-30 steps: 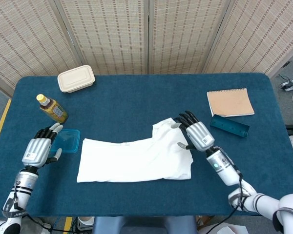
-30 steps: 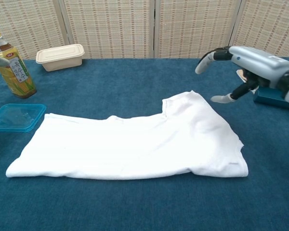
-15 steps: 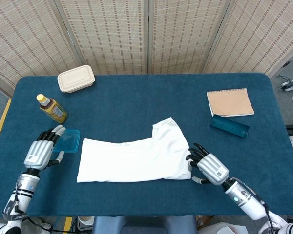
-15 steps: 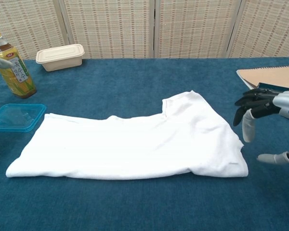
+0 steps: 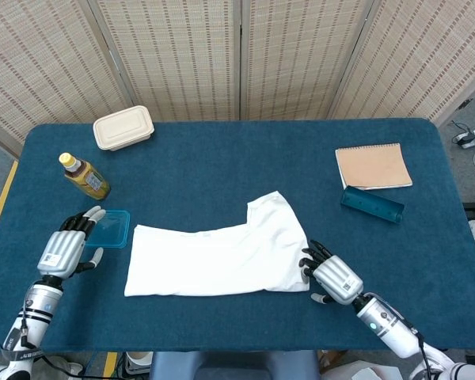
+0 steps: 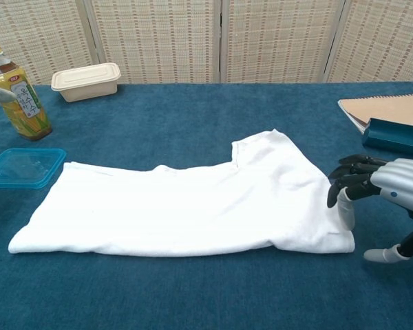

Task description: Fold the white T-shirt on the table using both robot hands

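The white T-shirt (image 5: 222,255) (image 6: 186,206) lies folded lengthwise on the blue table, collar end toward the right. My right hand (image 5: 332,279) (image 6: 375,189) hovers low at the shirt's near right corner, fingers spread and curved down, holding nothing; one fingertip is at or just above the fabric edge. My left hand (image 5: 62,249) stays open to the left of the shirt, beside the blue lid; in the chest view only a sliver shows at the left edge.
A clear blue lid (image 5: 109,228) (image 6: 24,167) lies left of the shirt. A tea bottle (image 5: 84,176) (image 6: 17,91) and a beige lunch box (image 5: 123,127) (image 6: 87,80) stand at the back left. A notebook (image 5: 373,165) and a teal case (image 5: 371,204) (image 6: 398,136) lie to the right.
My right hand has drawn back from the shirt's sleeve area to its near right corner and dropped low. The left hand shifted slightly. The shirt has not moved.
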You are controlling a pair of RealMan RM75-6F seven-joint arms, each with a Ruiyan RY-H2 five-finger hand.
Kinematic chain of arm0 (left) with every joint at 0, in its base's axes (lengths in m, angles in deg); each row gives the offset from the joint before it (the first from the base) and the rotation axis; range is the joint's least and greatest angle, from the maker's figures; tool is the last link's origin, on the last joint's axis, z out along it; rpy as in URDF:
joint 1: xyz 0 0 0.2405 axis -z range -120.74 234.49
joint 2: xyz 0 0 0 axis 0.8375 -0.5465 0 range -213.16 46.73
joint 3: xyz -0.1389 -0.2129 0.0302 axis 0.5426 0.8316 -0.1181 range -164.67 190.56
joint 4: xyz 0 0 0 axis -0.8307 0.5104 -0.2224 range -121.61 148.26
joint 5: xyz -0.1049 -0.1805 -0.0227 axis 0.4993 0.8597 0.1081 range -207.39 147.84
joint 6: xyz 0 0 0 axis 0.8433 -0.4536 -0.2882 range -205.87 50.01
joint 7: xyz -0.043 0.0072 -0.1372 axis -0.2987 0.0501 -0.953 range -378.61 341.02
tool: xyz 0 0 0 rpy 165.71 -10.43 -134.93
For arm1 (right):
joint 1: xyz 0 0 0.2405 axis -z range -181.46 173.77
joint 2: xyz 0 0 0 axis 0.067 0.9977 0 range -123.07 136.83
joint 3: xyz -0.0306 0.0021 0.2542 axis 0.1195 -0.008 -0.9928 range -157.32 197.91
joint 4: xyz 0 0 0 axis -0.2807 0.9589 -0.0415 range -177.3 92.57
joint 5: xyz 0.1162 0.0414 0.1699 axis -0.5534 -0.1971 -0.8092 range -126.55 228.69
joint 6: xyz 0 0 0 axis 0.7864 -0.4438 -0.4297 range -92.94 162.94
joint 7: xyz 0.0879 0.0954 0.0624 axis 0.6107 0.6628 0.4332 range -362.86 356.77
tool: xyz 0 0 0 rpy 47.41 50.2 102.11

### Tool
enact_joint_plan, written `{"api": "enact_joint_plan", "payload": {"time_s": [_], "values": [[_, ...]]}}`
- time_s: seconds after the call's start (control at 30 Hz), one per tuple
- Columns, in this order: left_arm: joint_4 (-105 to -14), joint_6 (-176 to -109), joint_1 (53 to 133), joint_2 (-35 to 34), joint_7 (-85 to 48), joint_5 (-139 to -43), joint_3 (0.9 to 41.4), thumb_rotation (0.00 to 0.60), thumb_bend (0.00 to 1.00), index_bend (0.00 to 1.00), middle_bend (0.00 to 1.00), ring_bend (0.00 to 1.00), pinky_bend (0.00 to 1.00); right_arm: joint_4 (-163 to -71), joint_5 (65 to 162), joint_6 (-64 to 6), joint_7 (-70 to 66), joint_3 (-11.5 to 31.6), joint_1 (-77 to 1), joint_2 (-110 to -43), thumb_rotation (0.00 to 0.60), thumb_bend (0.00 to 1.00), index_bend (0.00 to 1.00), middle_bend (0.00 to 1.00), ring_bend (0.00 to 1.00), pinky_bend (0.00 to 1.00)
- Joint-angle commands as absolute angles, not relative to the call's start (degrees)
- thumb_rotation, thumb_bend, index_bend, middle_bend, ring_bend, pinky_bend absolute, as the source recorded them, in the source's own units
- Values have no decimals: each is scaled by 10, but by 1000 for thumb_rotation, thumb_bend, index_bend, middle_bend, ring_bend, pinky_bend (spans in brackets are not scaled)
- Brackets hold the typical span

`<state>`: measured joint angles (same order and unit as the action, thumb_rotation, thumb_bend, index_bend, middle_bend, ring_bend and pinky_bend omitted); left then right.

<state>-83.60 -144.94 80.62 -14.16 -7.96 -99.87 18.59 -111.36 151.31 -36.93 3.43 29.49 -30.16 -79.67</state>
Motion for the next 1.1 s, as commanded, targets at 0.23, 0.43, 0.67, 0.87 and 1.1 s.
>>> {"api": "enact_joint_plan", "payload": {"time_s": [0.23,0.43,0.67,0.87,1.1], "values": [[-835,-1446,806,-142,-81,-1000,186,600,438,26,52,71,83,-1093,1514,-353,27,289,-307,-815,600,96,520,329,136,31],[-833,-1446,805,-141,-83,-1001,187,600,438,26,44,62,82,-1079,1515,-347,23,286,-309,-827,600,143,528,332,136,31],[-831,-1448,803,-142,-87,-1000,188,600,438,26,39,58,78,-1071,1517,-345,23,283,-312,-835,600,235,552,344,148,31],[-831,-1449,801,-143,-89,-1002,188,600,438,26,36,55,76,-1066,1521,-350,24,284,-311,-839,600,326,584,362,164,31],[-830,-1448,801,-141,-89,-1005,188,600,438,26,32,51,76,-1065,1519,-362,29,285,-304,-828,600,373,601,370,171,31]]}}
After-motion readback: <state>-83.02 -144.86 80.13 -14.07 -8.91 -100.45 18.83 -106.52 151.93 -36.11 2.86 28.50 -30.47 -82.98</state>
